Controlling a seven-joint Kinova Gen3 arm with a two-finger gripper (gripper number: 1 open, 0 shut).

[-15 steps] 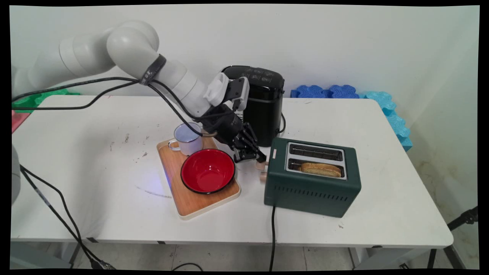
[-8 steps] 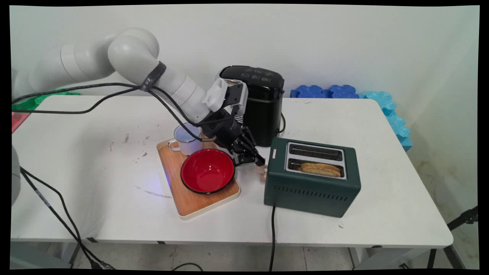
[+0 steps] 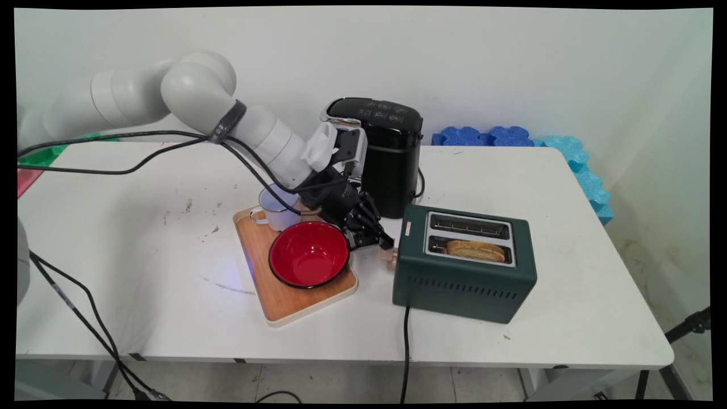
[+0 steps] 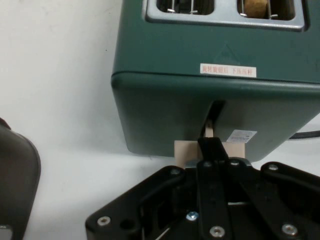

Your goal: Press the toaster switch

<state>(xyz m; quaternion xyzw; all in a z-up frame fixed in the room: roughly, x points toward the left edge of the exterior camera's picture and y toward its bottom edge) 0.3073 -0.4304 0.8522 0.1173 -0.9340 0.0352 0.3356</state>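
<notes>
A dark green two-slot toaster [image 3: 463, 284] stands right of centre, with a slice of toast [image 3: 476, 250] in its near slot. My gripper [image 3: 384, 242] is shut, and its tips rest on the beige wooden lever [image 3: 388, 256] at the toaster's left end. In the hand view the toaster [image 4: 200, 100] fills the upper half. There the gripper [image 4: 210, 145] lies over the lever [image 4: 182, 150] just below its slot, and the toast [image 4: 257, 6] shows at the top edge.
Just left of the gripper, a wooden tray [image 3: 284, 307] carries a red bowl [image 3: 308, 254] and a white mug [image 3: 277, 207]. A black appliance [image 3: 392, 153] stands behind the arm. Blue foam mats [image 3: 511, 136] lie at the back right. The toaster's cord [image 3: 405, 352] hangs over the front edge.
The gripper has moved slightly down and left along the toaster's end, and the beige lever has gone lower with it. The rest has stayed in place.
</notes>
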